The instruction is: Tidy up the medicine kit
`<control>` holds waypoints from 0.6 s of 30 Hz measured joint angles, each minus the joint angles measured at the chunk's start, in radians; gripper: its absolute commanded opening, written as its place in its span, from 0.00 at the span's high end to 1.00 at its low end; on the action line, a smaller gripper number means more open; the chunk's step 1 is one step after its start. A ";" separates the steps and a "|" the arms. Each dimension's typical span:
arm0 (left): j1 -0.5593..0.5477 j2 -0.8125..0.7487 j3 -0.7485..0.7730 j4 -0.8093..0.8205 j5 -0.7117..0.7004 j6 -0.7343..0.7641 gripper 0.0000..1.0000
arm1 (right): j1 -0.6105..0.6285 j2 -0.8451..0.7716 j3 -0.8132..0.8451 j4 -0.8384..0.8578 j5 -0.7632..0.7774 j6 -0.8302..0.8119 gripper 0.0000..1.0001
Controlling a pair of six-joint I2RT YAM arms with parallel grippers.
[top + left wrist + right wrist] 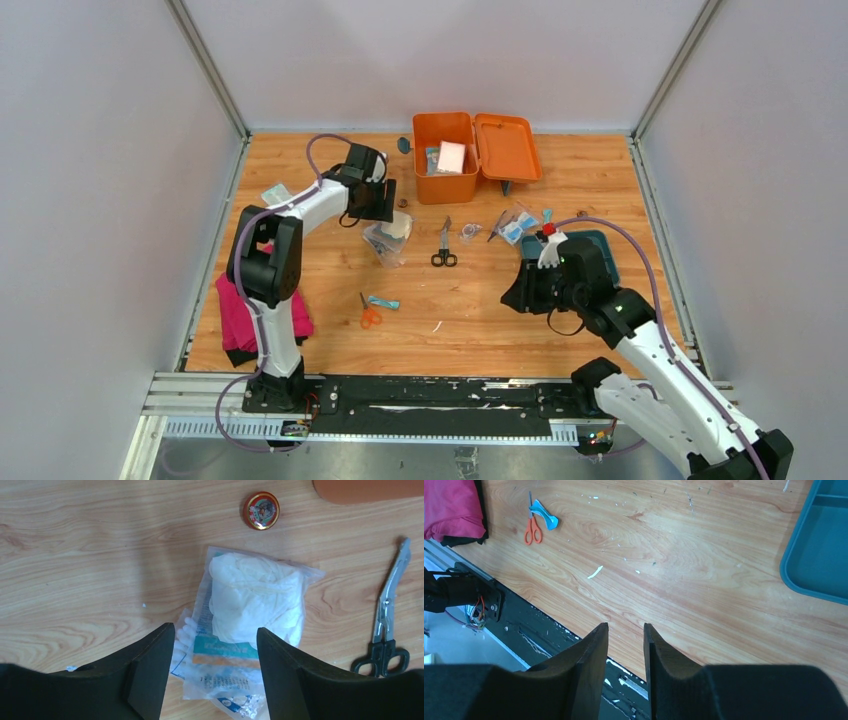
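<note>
tin [261,511] between medicine kit [445,188] and bag [255,600]

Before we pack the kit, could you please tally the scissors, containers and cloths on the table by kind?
Scissors: 2 (black-handled steel pair, small orange-handled pair)
Containers: 2 (open orange plastic medicine kit, flat teal plastic tray)
Cloths: 1 (crumpled pink fabric cloth)
Total: 5

Table [75,555]: scuffed wood grain. Bag [250,605]: clear crinkly plastic, contents probably white gauze. Scissors [390,600]: bare metal blades, black plastic handles. Box [445,187]: smooth orange plastic.
</note>
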 measured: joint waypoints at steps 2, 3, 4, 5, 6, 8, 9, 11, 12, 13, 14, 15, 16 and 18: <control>-0.005 0.016 0.010 -0.002 -0.011 0.004 0.35 | 0.000 -0.003 -0.001 -0.003 0.000 0.003 0.63; -0.008 0.025 0.017 -0.005 -0.020 0.006 0.35 | 0.000 -0.004 -0.001 -0.003 0.000 0.003 0.63; -0.013 0.031 0.022 -0.007 -0.027 0.006 0.35 | 0.000 -0.005 -0.001 -0.003 0.000 0.003 0.64; -0.018 0.038 0.028 -0.010 -0.033 0.008 0.36 | 0.000 -0.006 -0.001 -0.004 0.000 0.003 0.64; -0.023 0.043 0.033 -0.013 -0.042 0.009 0.36 | 0.000 -0.006 -0.001 -0.006 0.000 0.004 0.64; -0.032 0.053 0.046 -0.019 -0.056 0.010 0.37 | 0.000 -0.006 -0.002 -0.007 0.000 0.004 0.64; -0.037 0.058 0.052 -0.023 -0.062 0.010 0.37 | 0.000 -0.006 -0.003 -0.007 0.001 0.004 0.64; -0.042 0.069 0.061 -0.028 -0.072 0.013 0.40 | 0.000 -0.006 -0.005 -0.008 0.001 0.004 0.64; -0.043 0.074 0.067 -0.032 -0.076 0.014 0.42 | 0.000 -0.006 -0.007 -0.010 0.001 0.004 0.64; -0.044 0.080 0.071 -0.033 -0.079 0.016 0.43 | 0.000 -0.006 -0.009 -0.012 0.001 0.004 0.64; -0.045 0.087 0.072 -0.034 -0.084 0.018 0.45 | 0.000 -0.006 -0.011 -0.013 0.001 0.004 0.64; -0.045 0.092 0.073 -0.035 -0.088 0.019 0.47 | 0.000 -0.006 -0.012 -0.016 0.001 0.004 0.64; -0.047 0.097 0.073 -0.036 -0.092 0.021 0.49 | 0.000 -0.006 -0.013 -0.018 0.001 0.004 0.64; -0.050 0.108 0.073 -0.039 -0.099 0.027 0.53 | 0.000 -0.006 -0.013 -0.017 0.001 0.004 0.64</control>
